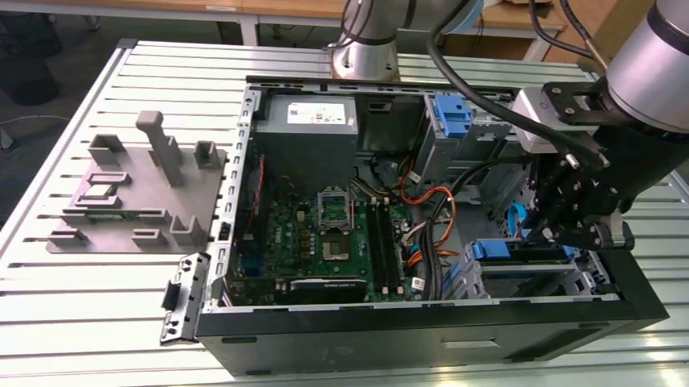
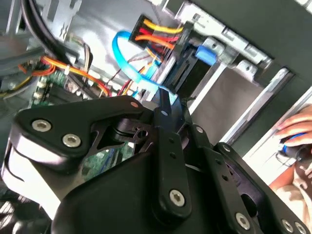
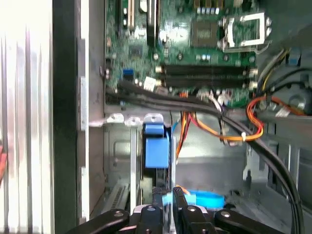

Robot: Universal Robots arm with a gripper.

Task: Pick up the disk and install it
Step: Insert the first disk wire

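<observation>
The gripper hangs directly above the disk, jaws closed together but not gripping it, the disk lying edge-up in the drive bay at the case's corner.

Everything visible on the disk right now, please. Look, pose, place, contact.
The disk sits low in the drive bay at the open case's corner, toward the exterior view's right. What shows is mainly its blue plastic carrier edge and a dark slab behind it; the label cannot be seen. It stands on edge between grey metal bay rails. The gripper is right at it, fingers close together; actual contact cannot be confirmed. Orange and blue cables run beside it.
</observation>
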